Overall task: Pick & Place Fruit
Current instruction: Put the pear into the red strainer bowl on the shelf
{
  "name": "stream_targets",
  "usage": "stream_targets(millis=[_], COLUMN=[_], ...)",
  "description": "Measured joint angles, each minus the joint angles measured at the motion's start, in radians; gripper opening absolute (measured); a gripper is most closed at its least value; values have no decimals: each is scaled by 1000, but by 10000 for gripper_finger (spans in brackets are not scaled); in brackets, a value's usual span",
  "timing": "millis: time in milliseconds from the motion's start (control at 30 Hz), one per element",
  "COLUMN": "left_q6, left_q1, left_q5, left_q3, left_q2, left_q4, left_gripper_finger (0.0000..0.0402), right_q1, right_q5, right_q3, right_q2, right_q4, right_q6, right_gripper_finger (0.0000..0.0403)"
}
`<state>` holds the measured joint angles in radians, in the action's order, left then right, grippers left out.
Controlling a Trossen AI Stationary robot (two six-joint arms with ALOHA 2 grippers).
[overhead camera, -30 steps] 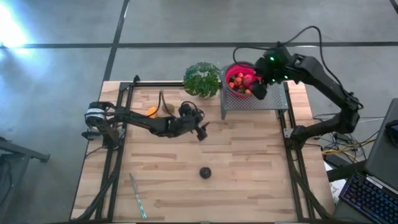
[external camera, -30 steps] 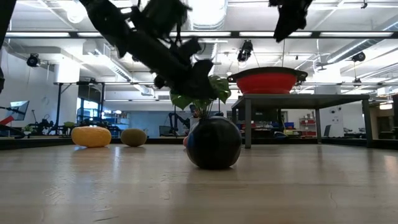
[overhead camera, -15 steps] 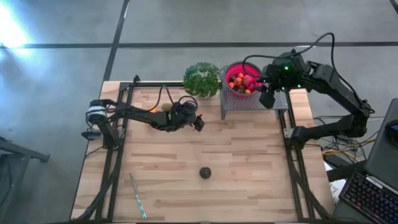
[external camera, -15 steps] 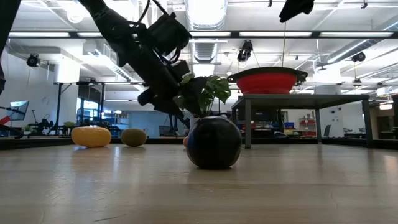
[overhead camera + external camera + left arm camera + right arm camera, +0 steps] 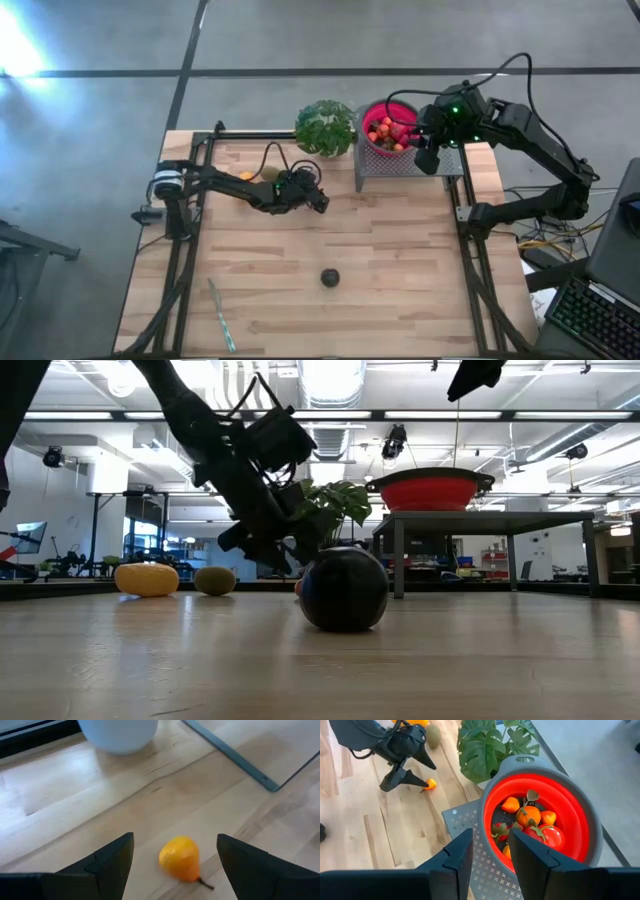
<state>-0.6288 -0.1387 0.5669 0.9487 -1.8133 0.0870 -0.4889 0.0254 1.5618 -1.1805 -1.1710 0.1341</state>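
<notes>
Fruit [image 5: 530,820] fills the red bowl [image 5: 580,815] on the perforated metal stand [image 5: 400,165]; the right gripper [image 5: 489,851] hangs above its rim, fingers narrowly apart and empty. The left gripper [image 5: 175,851] spreads wide, low over the table [image 5: 400,260], straddling a small orange fruit [image 5: 181,858] without touching it. A dark round fruit [image 5: 329,277] sits alone mid-table.

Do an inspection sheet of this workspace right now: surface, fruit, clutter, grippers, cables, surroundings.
Surface: wooden table, perforated metal stand at the back.
Fruit: many in the red bowl; dark round fruit, small orange fruit, yellow fruit and kiwi on the table.
Clutter: potted plant, pale stick.
Grippers: left gripper open, straddling the small orange fruit; right gripper empty beside the bowl.
Cables: on both arms.
Surroundings: concrete floor, keyboard.
</notes>
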Motion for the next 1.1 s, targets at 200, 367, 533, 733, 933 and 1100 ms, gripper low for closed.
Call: stream_targets(millis=[200,367,533,733,933,1100], left_q6=[-4,-13,-10,3,-10,-7], left_q1=[0,0,-4,-4,-3,-3], left_q5=[-4,-30,-33,-35,-56,-55], left_q3=[21,35,51,66,66,66], left_q2=[-36,-80,-110,-113,-113,-113], left_q4=[-1,1,6,1,-32,-36], left_gripper_finger=[290,290,290,258,199,157], right_q1=[0,0,0,0,0,0], right_q5=[0,0,0,1,1,1], right_q3=[-1,-1,-1,-1,-1,-3], right_q2=[1,0,0,1,1,1], right_q4=[0,0,0,0,0,0], right_q6=[0,-1,-3,-2,0,0], right_gripper_finger=[127,144,157,166,169,155])
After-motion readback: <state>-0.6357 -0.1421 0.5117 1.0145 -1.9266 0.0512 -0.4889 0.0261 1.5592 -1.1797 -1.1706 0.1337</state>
